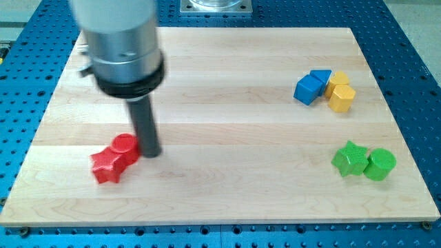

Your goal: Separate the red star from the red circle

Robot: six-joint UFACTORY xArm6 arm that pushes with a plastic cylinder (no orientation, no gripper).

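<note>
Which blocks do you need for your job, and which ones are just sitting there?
For the job:
- red star
- red circle, touching the star
- my tip, right beside the circle on the view's right

Just lying about:
- two blue blocks
- two yellow blocks
- green star
- green circle

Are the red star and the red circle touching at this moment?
Touching. The camera view shows the red circle pressed against the upper right of the red star, no board visible between them. My tip sits at the circle's right edge.
</note>
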